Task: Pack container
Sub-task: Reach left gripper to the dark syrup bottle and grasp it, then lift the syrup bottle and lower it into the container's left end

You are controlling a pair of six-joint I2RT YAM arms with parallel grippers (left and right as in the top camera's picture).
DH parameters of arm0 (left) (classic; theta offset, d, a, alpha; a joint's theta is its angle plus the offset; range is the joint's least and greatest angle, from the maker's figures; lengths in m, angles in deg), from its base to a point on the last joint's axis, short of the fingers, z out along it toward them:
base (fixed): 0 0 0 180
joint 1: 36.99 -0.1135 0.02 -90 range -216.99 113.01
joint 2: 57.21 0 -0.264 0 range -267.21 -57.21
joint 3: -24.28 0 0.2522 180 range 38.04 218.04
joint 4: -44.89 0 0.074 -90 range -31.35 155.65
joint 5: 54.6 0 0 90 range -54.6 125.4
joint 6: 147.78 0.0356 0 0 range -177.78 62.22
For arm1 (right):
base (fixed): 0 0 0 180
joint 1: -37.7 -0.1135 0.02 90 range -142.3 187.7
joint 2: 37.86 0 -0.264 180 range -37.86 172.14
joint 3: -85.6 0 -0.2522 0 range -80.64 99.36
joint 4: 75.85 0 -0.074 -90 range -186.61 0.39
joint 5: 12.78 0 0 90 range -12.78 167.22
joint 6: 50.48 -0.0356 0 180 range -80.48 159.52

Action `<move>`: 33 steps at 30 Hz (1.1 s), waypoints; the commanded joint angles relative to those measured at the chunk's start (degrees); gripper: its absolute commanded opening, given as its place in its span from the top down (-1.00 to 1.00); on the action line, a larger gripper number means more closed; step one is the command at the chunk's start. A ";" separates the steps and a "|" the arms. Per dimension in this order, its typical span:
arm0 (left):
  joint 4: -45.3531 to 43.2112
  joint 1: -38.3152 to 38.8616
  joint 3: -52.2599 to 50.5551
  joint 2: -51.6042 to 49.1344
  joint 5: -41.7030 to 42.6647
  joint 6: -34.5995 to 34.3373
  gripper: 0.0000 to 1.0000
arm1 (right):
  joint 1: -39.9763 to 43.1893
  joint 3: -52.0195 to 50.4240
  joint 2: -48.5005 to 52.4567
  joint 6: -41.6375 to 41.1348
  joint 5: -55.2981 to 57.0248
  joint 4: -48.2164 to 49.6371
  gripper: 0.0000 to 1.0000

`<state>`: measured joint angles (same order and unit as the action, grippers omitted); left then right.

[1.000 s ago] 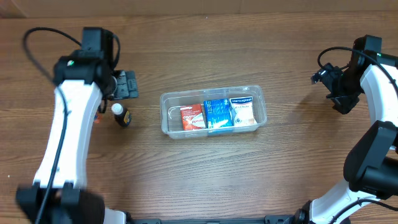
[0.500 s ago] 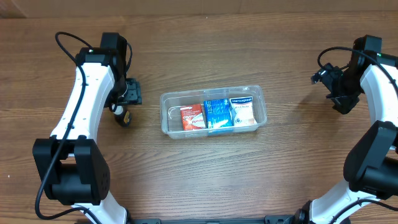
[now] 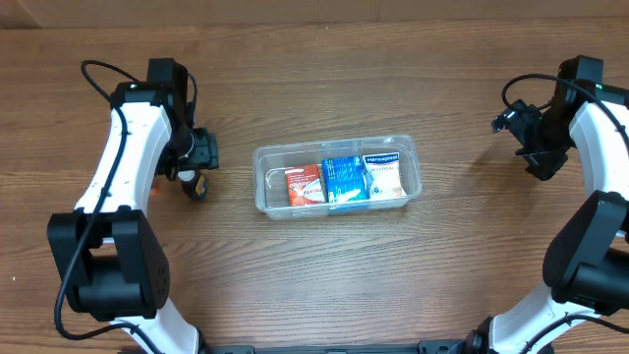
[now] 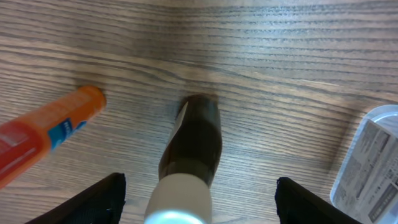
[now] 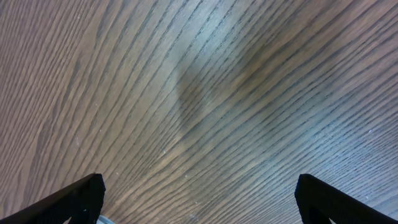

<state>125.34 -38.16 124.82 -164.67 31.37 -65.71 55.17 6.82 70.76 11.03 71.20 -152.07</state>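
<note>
Wooden bench [image 3: 324, 285] carries the clear container [image 3: 267, 182] centrally, three boxes [image 3: 344, 180] inside. Left of the container, the left end effector [image 4: 198, 194] hangs spread around a brown bottle [image 4: 196, 137]. Right of the container, the right end effector [image 5: 202, 202] is spread over bare wood.

White box [image 3: 384, 179] in the container [image 3: 295, 148]: white lettering on its blue top band looks like "Hansaplast", small and soft. Red box [image 3: 305, 184] and blue box [image 3: 344, 181] next to it carry print too blurred to read. Left wrist view: blue label patch on the orange tube [image 4: 43, 134] and fine print behind the container wall, both illegible.
</note>
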 commanded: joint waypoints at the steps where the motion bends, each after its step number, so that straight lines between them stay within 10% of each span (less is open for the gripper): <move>1: 0.09 -0.11 -0.87 -1.73 0.90 2.21 -0.55 | -0.13 0.02 -0.20 -0.24 -0.24 0.31 -1.00; 14: -0.96 -0.33 -2.27 -1.95 0.92 2.82 0.14 | -0.13 0.02 -0.20 -0.24 -0.24 0.31 -1.00; 20: -1.60 -0.33 -2.21 -1.92 0.92 2.60 0.85 | -0.13 0.02 -0.20 -0.24 -0.24 0.31 -1.00; 33: 20.52 5.62 30.08 -1.38 9.75 6.27 0.90 | -0.13 0.02 -0.20 -0.24 -0.24 0.31 -1.00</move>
<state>142.81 -36.34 143.92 -166.99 36.64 -62.69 55.17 6.82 70.76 11.05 71.20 -152.03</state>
